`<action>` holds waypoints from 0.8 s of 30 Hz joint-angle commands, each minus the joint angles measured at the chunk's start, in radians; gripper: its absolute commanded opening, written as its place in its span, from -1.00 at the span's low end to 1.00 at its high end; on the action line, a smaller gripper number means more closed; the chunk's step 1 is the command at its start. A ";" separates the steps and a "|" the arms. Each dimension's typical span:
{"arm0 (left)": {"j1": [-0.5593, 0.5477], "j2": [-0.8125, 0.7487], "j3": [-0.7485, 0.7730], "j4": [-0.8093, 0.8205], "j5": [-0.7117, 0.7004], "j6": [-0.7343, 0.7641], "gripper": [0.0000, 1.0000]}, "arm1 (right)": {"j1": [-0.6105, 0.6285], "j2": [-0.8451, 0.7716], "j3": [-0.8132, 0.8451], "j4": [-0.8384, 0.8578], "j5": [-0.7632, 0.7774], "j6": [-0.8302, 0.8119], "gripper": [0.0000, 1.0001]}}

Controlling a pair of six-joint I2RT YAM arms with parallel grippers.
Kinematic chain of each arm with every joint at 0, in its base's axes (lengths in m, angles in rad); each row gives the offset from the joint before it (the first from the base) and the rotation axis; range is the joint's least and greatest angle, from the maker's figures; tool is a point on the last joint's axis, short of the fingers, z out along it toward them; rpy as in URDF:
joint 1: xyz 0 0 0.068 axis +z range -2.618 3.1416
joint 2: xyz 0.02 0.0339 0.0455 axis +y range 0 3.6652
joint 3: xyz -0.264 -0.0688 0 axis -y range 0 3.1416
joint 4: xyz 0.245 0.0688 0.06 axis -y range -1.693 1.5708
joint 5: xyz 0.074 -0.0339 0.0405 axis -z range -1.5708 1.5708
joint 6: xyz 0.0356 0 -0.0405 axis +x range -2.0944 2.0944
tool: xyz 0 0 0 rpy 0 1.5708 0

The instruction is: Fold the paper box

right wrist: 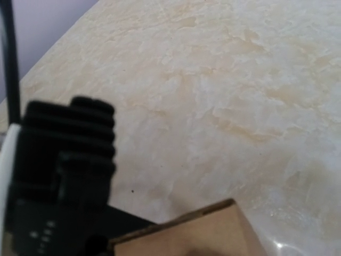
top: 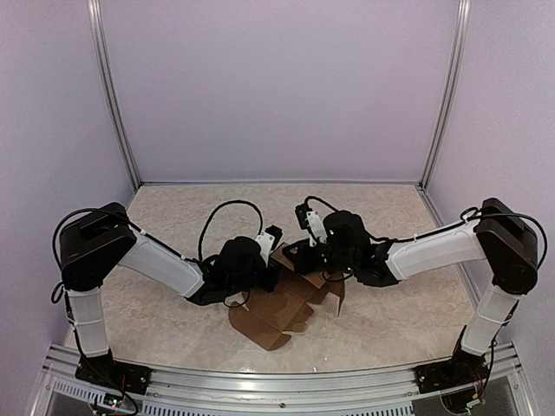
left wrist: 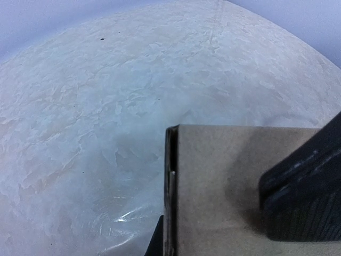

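Observation:
The paper box (top: 276,316) is a brown die-cut cardboard sheet, partly folded, lying near the table's front middle with one panel raised toward the grippers. My left gripper (top: 272,250) and right gripper (top: 300,253) meet at that raised part. In the left wrist view the left gripper (left wrist: 216,221) has a cardboard panel (left wrist: 224,176) between a thin finger on the left and a broad black finger (left wrist: 303,197) on the right. In the right wrist view a cardboard corner (right wrist: 197,234) sits at the bottom centre in the right gripper (right wrist: 176,246); its fingers are mostly hidden.
The marbled beige table (top: 173,217) is enclosed by pale purple walls with metal corner posts (top: 113,95). The left arm's black ribbed gripper body (right wrist: 69,160) fills the left of the right wrist view, close to the right gripper.

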 commanded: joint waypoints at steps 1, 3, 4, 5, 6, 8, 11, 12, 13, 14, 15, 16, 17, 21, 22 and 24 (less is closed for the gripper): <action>-0.002 -0.035 0.007 -0.007 -0.023 -0.002 -1.00 | -0.006 0.007 -0.031 -0.070 0.044 0.016 -1.00; -0.001 -0.033 0.007 -0.012 -0.029 -0.009 -1.00 | -0.005 0.009 -0.041 -0.073 0.053 0.019 -1.00; 0.001 -0.032 0.009 -0.016 -0.037 -0.012 -1.00 | -0.006 0.010 -0.045 -0.073 0.056 0.020 -1.00; 0.002 -0.028 0.012 -0.025 -0.048 -0.017 -1.00 | -0.005 0.013 -0.048 -0.080 0.060 0.021 -1.00; 0.004 -0.026 0.018 -0.036 -0.060 -0.024 -1.00 | -0.006 0.015 -0.051 -0.086 0.064 0.024 -1.00; 0.008 -0.019 0.026 -0.050 -0.064 -0.034 -1.00 | -0.005 0.022 -0.059 -0.088 0.062 0.029 -1.00; 0.007 -0.014 0.030 -0.057 -0.081 -0.033 -1.00 | -0.006 0.029 -0.068 -0.084 0.054 0.038 -1.00; 0.005 -0.012 0.032 -0.063 -0.092 -0.031 -1.00 | -0.006 0.030 -0.071 -0.081 0.052 0.040 -1.00; 0.002 -0.008 0.035 -0.068 -0.103 -0.025 -0.98 | -0.006 0.032 -0.073 -0.081 0.052 0.042 -1.00; -0.002 -0.005 0.040 -0.074 -0.116 -0.022 -0.95 | -0.006 0.033 -0.074 -0.081 0.051 0.043 -1.00; -0.006 0.000 0.045 -0.084 -0.134 -0.021 -0.92 | -0.005 0.035 -0.075 -0.081 0.051 0.044 -1.00; -0.008 0.003 0.050 -0.095 -0.150 -0.022 -0.89 | -0.004 0.036 -0.076 -0.080 0.049 0.045 -1.00; -0.010 0.007 0.055 -0.102 -0.164 -0.022 -0.85 | -0.005 0.038 -0.077 -0.077 0.049 0.045 -1.00; -0.013 0.020 0.067 -0.117 -0.191 -0.031 -0.68 | -0.005 0.042 -0.080 -0.064 0.040 0.048 -1.00; -0.015 0.022 0.067 -0.117 -0.201 -0.031 -0.62 | -0.004 0.044 -0.079 -0.062 0.037 0.048 -1.00; -0.016 0.022 0.066 -0.119 -0.214 -0.033 -0.56 | -0.006 0.043 -0.078 -0.058 0.034 0.051 -1.00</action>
